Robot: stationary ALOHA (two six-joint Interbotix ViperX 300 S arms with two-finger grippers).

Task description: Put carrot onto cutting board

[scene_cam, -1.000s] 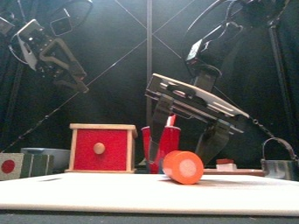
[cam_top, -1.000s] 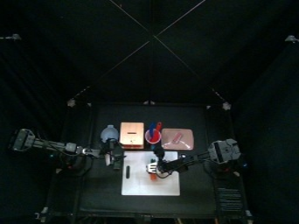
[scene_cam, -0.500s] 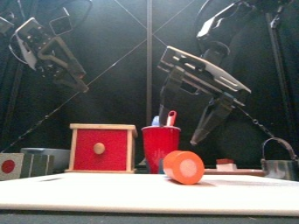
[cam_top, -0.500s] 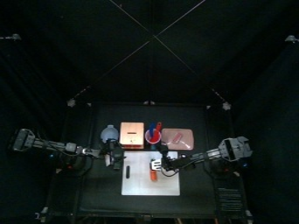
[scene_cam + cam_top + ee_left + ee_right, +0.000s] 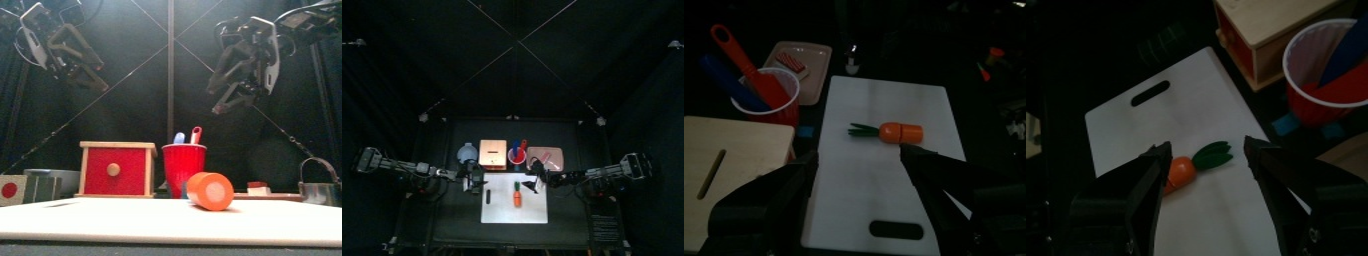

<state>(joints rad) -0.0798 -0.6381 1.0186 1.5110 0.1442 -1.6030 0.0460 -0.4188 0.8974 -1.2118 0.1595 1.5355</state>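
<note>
the carrot (image 5: 899,131) lies flat on the cutting board (image 5: 885,185), about mid-board, green top pointing toward the red cup (image 5: 1339,70), orange end toward the table's front edge. my right gripper (image 5: 1209,158) hangs above it, jaws spread wide, nothing between them. my left gripper (image 5: 865,172) hovers over the board's left edge, jaws apart and empty. the wooden box (image 5: 492,153) sits past the board's back edge.

Top: overhead, far. Front: table-level, near. 2 wrist views share cutting board (image 5: 885,160).
</note>
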